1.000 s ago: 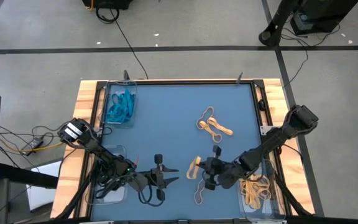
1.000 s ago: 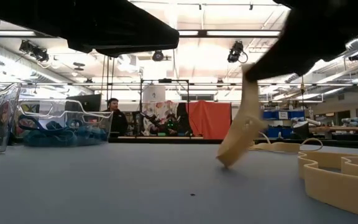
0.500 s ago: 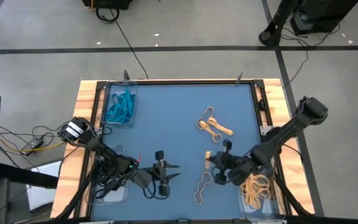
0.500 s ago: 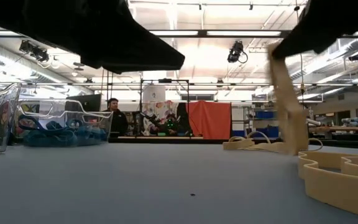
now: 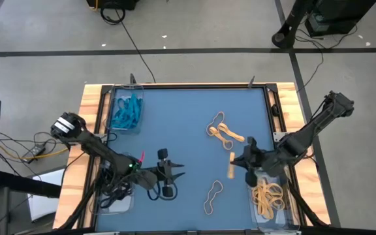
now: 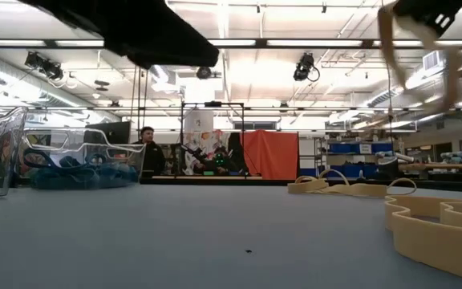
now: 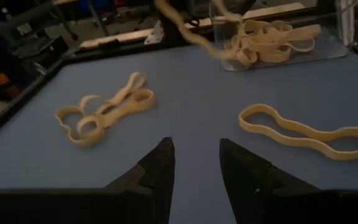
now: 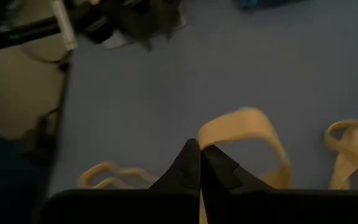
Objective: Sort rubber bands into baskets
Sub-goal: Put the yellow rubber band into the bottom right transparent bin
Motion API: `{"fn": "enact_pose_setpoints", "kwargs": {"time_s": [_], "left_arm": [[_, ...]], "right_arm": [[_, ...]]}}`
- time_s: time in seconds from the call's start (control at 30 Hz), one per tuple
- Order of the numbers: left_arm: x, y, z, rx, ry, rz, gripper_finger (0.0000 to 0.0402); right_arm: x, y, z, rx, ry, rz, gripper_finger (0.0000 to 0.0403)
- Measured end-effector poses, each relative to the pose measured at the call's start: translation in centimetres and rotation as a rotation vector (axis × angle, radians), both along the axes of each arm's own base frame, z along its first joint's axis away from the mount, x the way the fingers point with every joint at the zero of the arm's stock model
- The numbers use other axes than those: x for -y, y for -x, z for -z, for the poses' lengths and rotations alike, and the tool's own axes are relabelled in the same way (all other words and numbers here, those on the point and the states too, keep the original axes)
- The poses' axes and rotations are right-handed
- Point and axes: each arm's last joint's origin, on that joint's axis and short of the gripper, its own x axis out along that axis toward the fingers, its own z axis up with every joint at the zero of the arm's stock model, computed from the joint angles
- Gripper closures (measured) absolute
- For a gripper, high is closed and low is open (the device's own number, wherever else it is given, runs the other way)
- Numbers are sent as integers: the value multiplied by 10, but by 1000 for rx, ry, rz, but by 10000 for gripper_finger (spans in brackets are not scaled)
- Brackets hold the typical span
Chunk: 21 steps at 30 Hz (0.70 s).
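My right gripper (image 5: 238,161) is raised over the table's right half, shut on a tan rubber band (image 5: 232,168) that hangs below it; the low view shows the band (image 6: 391,48) high off the table. A basket (image 5: 271,215) with several tan bands stands at the near right corner. One tan band (image 7: 306,130) and a tangle of tan bands (image 7: 104,112) lie flat on the blue table. My left gripper (image 7: 194,168) hovers open over the near left part, touching nothing. Teal bands fill a basket (image 5: 126,111) at the far left. My right gripper pinches the tan band between its two fingertips at one spot on the loop (image 8: 207,140), the fingers slanting down. The rest of the loop (image 8: 257,127) curves away and hangs slack, lifted clear of the table.
A clear basket (image 5: 113,199) sits at the near left corner beside dark cables. The wooden table frame (image 5: 90,104) borders the blue mat. A person sits far behind the table in the low view. Open mat lies between the two arms.
My right gripper has risen and moved toward the table's right edge, staying shut; the tan band, whose lower end rested on the table, now hangs clear. My left gripper has lifted a little and drifted toward the far edge, still open.
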Motion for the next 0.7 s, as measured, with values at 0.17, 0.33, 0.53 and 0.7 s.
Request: {"fn": "enact_pose_setpoints", "kwargs": {"time_s": [0.17, 0.33, 0.53, 0.7], "left_arm": [[-13, -3, -15, 20, -12, 56, 270], [-29, -9, -19, 14, 16, 71, 270], [-41, -13, -15, -20, 35, 59, 270], [-45, -15, -14, -38, 50, 74, 270]], "right_arm": [[9, 18, -13, -16, -143, -61, 396], [14, 33, -20, -48, -267, -97, 396], [16, 48, -16, -212, -406, -102, 396], [14, 56, -7, -385, -482, -82, 396]]}}
